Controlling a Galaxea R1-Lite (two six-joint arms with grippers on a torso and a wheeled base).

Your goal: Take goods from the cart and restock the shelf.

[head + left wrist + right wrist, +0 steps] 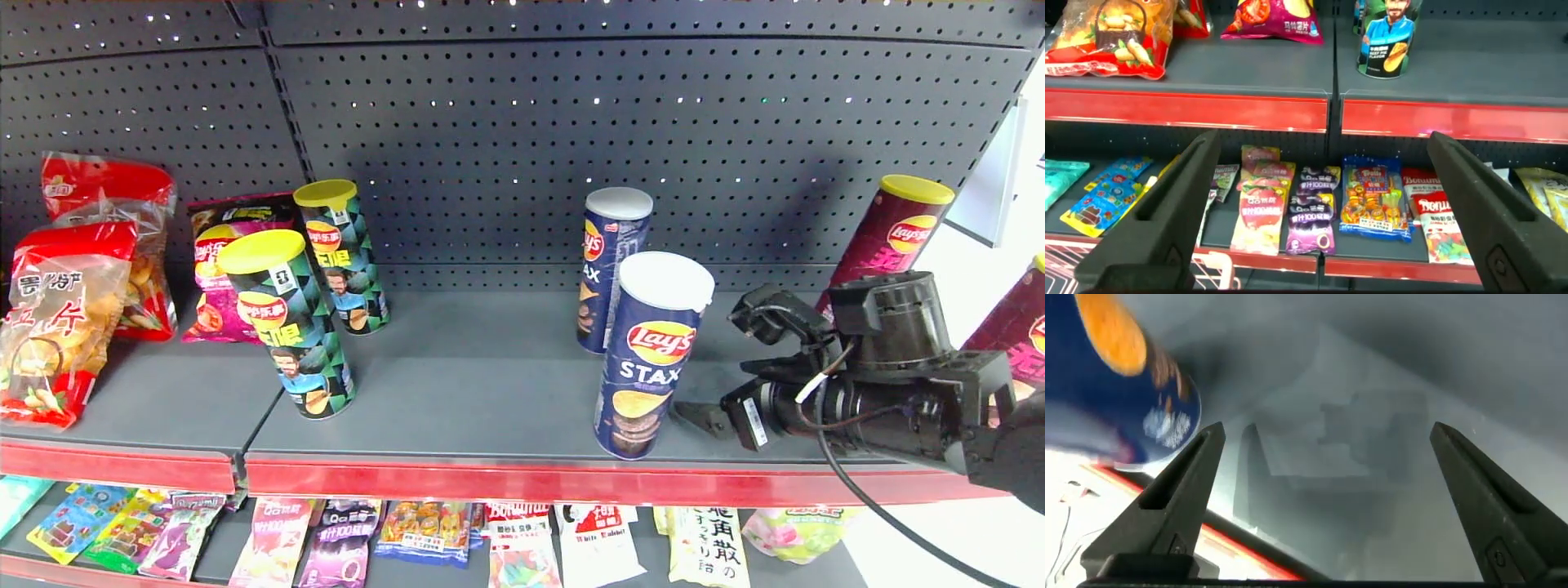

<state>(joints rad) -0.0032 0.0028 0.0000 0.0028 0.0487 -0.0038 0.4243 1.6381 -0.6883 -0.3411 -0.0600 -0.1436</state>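
The left gripper [1323, 140] hangs before the lower shelf [1290, 263] of candy packets [1259, 208], its fingers spread wide with nothing between them. On the upper shelf [482, 384], far left, stand red snack bags [65, 286]. A purple chip bag [224, 269] leans at their 3 o'clock. Next come two green cans with yellow lids, the front one [286, 327] at 7 o'clock of the rear one [341, 257]. Past a bare stretch stand two blue cans with white lids. The rear blue can [608, 269] is at 11 o'clock of the front blue can [657, 351], which stands upright near the shelf's red edge. Just beside it, at its 3 o'clock, the right gripper [729, 365] slants downward with its fingers apart and empty. Maroon cans [894, 233] lean at the gripper's 1 o'clock.
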